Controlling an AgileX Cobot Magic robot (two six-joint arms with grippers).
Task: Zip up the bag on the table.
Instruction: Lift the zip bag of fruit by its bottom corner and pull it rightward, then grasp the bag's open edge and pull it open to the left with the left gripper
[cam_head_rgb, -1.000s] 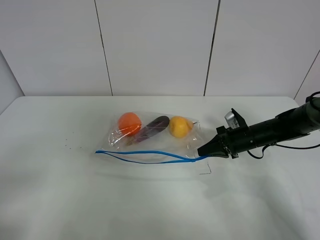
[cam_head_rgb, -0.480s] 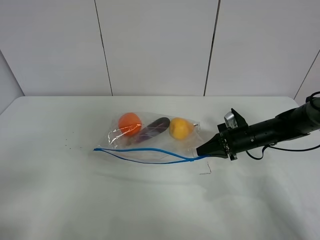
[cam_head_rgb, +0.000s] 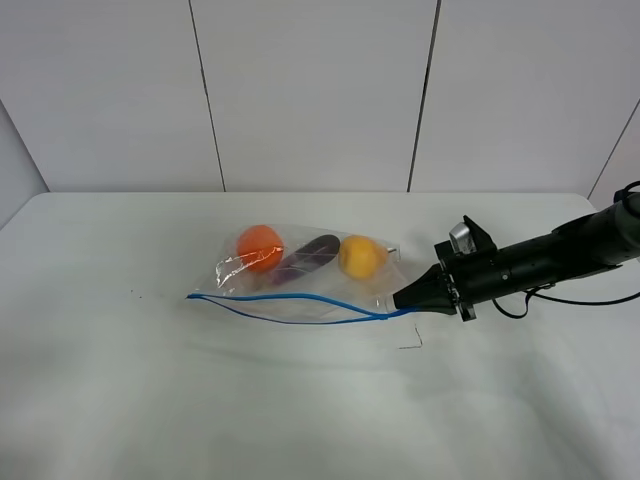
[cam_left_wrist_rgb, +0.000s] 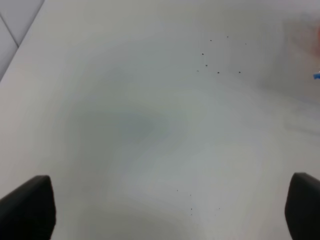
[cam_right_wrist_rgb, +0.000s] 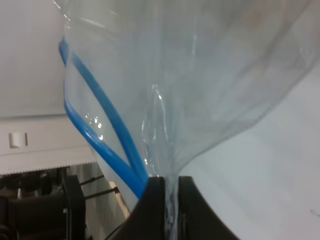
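The clear bag lies on the white table and holds an orange, a purple and a yellow piece of produce. Its blue zip strip runs along the near edge, and the two sides stand slightly apart. My right gripper is shut on the bag's right corner at the end of the strip. The right wrist view shows the fingers pinching the plastic beside the blue strip. My left gripper is open over bare table, out of the high view.
A small thin bent mark lies on the table just in front of my right gripper. Small dark specks dot the table left of the bag. A white panelled wall stands behind the table.
The bag's near edge and the gap between the two blue strips look much the same as before. My right gripper has stayed shut on the corner, shifting only slightly.
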